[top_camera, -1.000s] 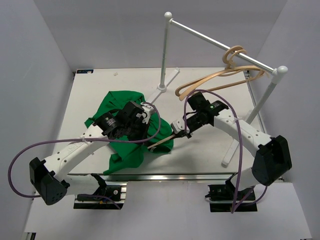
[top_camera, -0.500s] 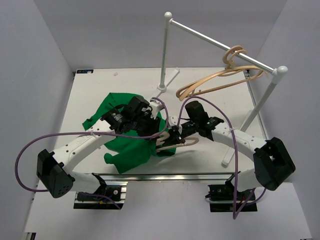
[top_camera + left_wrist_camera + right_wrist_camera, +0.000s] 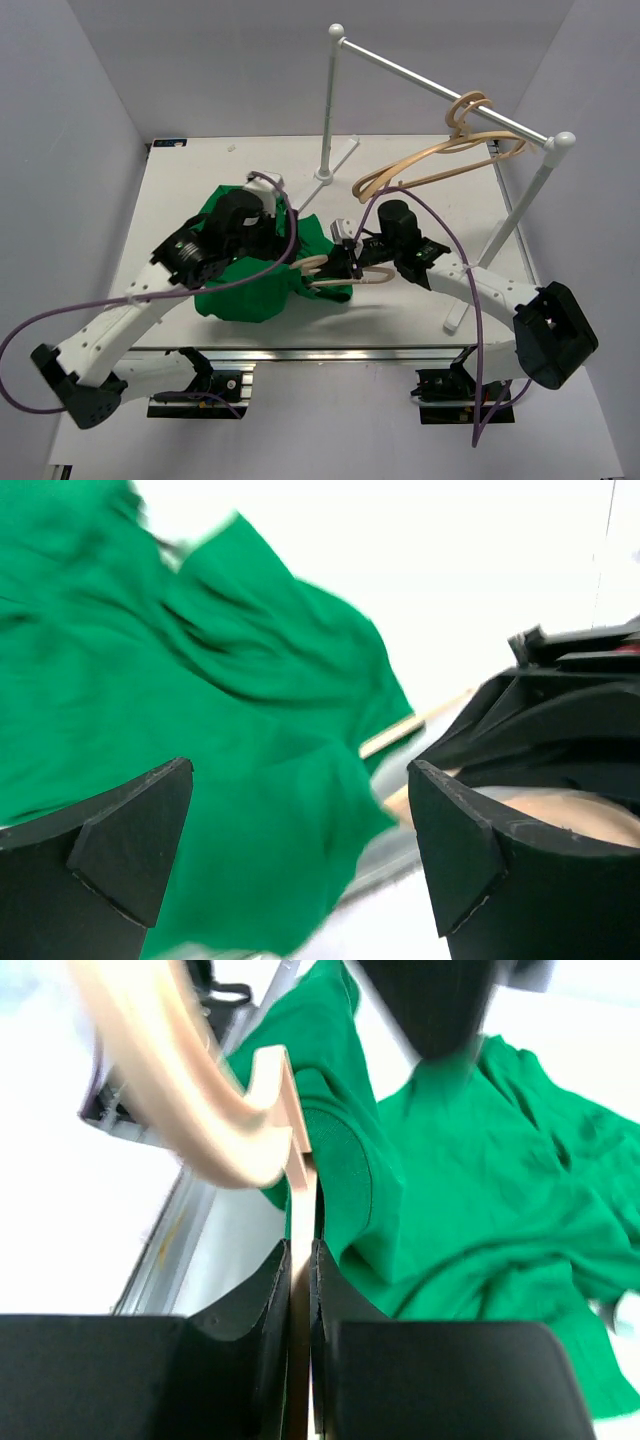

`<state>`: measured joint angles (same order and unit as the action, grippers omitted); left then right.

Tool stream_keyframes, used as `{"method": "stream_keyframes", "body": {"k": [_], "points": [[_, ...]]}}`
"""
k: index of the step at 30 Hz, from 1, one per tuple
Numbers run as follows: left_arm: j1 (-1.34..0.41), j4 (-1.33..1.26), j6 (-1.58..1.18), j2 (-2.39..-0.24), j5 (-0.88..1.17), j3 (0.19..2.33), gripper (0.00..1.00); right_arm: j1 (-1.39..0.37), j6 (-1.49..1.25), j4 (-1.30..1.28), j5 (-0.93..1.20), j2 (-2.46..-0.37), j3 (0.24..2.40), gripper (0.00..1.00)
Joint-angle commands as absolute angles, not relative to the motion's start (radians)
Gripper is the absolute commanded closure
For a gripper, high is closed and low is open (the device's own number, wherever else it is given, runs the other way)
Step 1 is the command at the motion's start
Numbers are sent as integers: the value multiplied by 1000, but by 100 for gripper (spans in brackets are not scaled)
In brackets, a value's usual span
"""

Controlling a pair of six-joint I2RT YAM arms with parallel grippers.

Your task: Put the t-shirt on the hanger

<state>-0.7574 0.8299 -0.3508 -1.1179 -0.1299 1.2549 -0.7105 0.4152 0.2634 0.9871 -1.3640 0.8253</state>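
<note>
While the right gripper (image 3: 301, 1256) stays pinched on the hanger (image 3: 180, 1100), the left gripper (image 3: 300, 775), fingers spread, has drawn back from the hanger over the t-shirt (image 3: 150, 660).

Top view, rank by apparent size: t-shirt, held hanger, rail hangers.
1. t-shirt: widest patch, though the left arm covers part.
2. rail hangers: long but thin, and hung higher, so nearer the camera.
3. held hanger, in the right pincer: part hidden by cloth.
</note>
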Motion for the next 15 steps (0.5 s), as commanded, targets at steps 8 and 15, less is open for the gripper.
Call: {"method": "stream_keyframes", "body": {"k": [8, 15], "points": [[-769, 577, -79, -1035, -225, 1367, 2, -644, 204, 393, 894, -1351, 831, 100], [-769, 365, 524, -939, 64, 1209, 2, -634, 186, 376, 792, -1269, 835, 100]]}}
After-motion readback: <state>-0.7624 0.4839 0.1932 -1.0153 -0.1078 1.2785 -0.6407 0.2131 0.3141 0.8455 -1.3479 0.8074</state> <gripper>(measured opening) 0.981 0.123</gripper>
